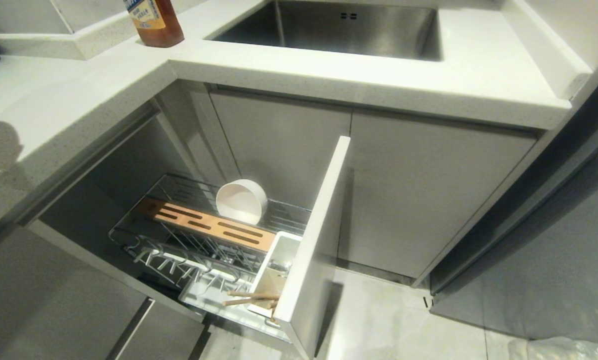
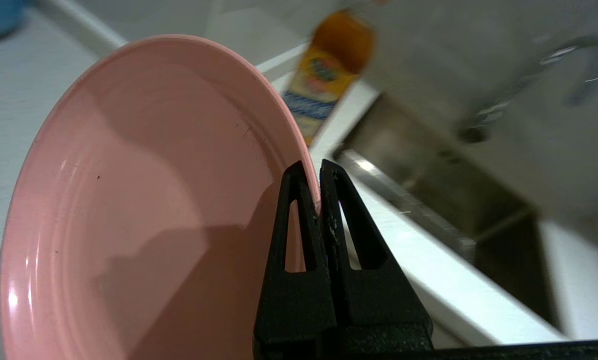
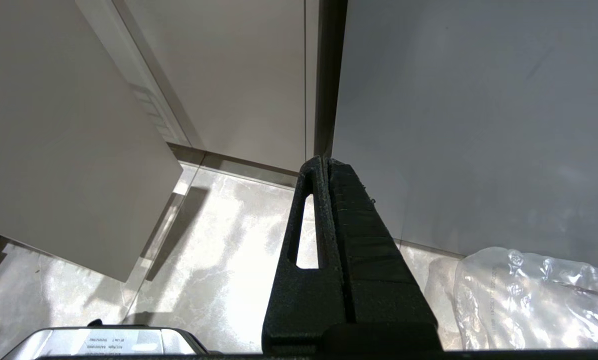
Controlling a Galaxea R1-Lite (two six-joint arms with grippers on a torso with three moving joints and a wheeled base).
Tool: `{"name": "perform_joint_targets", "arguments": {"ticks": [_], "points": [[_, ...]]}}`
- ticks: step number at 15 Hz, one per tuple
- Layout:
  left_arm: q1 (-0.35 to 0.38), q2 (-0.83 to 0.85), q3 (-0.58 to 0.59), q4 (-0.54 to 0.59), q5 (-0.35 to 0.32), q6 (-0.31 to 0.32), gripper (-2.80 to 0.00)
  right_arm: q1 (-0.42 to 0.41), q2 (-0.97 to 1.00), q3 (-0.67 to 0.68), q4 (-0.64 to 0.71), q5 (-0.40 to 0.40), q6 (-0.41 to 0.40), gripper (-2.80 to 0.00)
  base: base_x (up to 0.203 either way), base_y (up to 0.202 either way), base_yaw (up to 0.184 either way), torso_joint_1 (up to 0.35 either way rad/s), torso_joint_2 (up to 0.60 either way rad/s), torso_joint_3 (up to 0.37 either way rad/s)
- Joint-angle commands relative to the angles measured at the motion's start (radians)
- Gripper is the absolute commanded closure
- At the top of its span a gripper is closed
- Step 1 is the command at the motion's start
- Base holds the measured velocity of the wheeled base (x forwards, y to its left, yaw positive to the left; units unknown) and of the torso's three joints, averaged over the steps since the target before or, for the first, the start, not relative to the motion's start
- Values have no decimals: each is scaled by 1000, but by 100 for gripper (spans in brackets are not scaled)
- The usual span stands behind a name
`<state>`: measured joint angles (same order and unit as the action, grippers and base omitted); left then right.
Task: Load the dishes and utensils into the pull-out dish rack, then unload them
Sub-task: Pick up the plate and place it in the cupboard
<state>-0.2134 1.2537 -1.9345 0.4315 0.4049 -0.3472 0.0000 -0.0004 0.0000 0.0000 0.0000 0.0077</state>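
Left pincer: clamped on rim of pink plate, plate held on edge above white worktop. Right pincer: fingers pressed together, nothing held, hanging low over floor beside cabinet fronts. Dish rack: pulled out, front panel standing proud. Chopsticks: lodged in white caddy at near end. Fork: not made out. Wooden strip: across wire basket. White bowl: tipped on its side behind strip. Sink and amber bottle: beyond.
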Motion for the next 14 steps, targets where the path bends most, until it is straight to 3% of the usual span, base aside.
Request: {"name": "perform_joint_targets", "arguments": {"ticks": [1, 3, 5, 9, 11, 14], "points": [[-74, -44, 9, -12, 1, -21, 0, 0, 0, 0, 0, 0, 0, 0, 0, 0, 0, 0, 0, 0], [-168, -61, 37, -31, -2, -95, 0, 0, 0, 0, 0, 0, 0, 0, 0, 0, 0, 0, 0, 0], [-234, -62, 78, -87, -3, -254, 0, 0, 0, 0, 0, 0, 0, 0, 0, 0, 0, 0, 0, 0], [-330, -64, 210, -121, -3, -513, 0, 0, 0, 0, 0, 0, 0, 0, 0, 0, 0, 0, 0, 0], [-335, -60, 272, -140, -3, -591, 0, 0, 0, 0, 0, 0, 0, 0, 0, 0, 0, 0, 0, 0], [-336, -58, 444, -296, 2, -633, 0, 0, 0, 0, 0, 0, 0, 0, 0, 0, 0, 0, 0, 0]]}}
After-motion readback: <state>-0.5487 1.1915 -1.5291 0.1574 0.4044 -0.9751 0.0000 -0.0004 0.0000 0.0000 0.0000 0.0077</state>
